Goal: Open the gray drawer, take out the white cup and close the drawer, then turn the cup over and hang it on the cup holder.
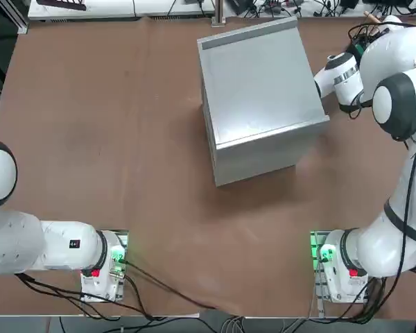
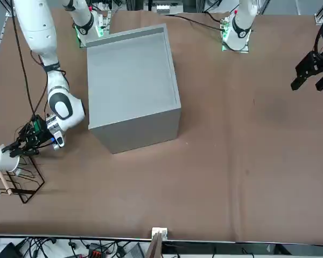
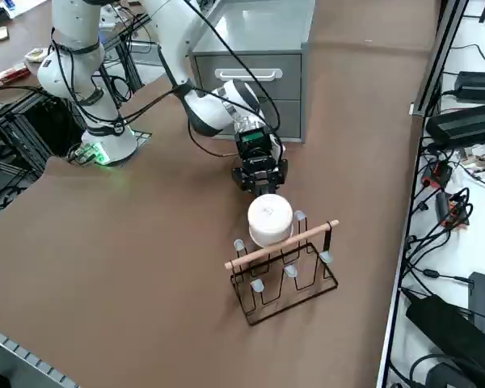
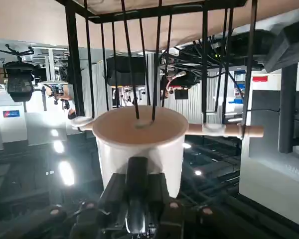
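1. The white cup (image 3: 270, 219) is seen upside down on the cup holder (image 3: 284, 272), with its flat round bottom up. It is seen over a wire peg of the rack, beside the wooden bar.
2. The cup's handle is pinched by the jaws of the right gripper (image 3: 260, 179), as the wrist view shows. So the jaws are closed on the cup (image 4: 139, 149) and it has not been let go.
3. The gray drawer (image 3: 248, 76) is seen pushed in, flat with the front of the cabinet (image 1: 260, 97).
4. Most of the task looks done: the drawer is shut, the cup is out, and the cup is turned over. What seems left is for the cup to be let go, so it is hung on the rack by itself.
5. The cup looks smooth, hard and shiny, with a round shape.
6. The rack is made of thin dark wire, with a pale round wooden bar and little pale tips on the pegs.
7. The cabinet is a big box of dull gray metal, with a pale handle on the drawer front.
8. The surface (image 1: 111, 139) is flat, brown and plain.
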Controlling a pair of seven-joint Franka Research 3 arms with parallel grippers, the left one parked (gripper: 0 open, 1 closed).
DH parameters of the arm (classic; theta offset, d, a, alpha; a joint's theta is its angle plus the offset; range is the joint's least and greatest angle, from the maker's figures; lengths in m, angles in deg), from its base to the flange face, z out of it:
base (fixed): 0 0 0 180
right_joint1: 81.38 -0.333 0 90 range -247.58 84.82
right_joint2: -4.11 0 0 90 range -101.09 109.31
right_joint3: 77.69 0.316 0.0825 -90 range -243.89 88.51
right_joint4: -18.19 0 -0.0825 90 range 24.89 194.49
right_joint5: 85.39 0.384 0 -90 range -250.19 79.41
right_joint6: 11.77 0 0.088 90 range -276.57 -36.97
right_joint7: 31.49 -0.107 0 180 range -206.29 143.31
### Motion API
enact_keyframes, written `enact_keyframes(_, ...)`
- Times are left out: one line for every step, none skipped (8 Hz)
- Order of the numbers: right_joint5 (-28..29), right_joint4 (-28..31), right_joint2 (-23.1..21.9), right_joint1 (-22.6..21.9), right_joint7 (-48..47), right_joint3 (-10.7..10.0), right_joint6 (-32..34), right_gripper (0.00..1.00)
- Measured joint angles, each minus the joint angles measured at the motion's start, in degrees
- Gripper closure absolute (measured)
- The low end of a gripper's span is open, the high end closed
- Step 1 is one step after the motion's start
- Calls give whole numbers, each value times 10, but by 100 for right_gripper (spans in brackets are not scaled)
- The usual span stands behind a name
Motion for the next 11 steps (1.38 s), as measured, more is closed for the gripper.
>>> enact_keyframes(0,0,2,0,0,0,0,80)
enact_keyframes(0,-1,4,0,0,0,0,78)
enact_keyframes(0,-4,7,0,0,0,0,77)
enact_keyframes(-1,-6,8,0,0,0,0,64)
enact_keyframes(-1,-8,9,1,0,0,0,43)
enact_keyframes(-1,-11,9,3,0,0,0,22)
enact_keyframes(-1,-15,9,4,0,0,1,4)
enact_keyframes(4,-21,6,5,0,0,1,0)
enact_keyframes(22,-28,-2,4,0,0,1,0)
enact_keyframes(54,-34,-18,4,5,2,-3,0)
enact_keyframes(99,-43,-43,3,25,4,-15,0)
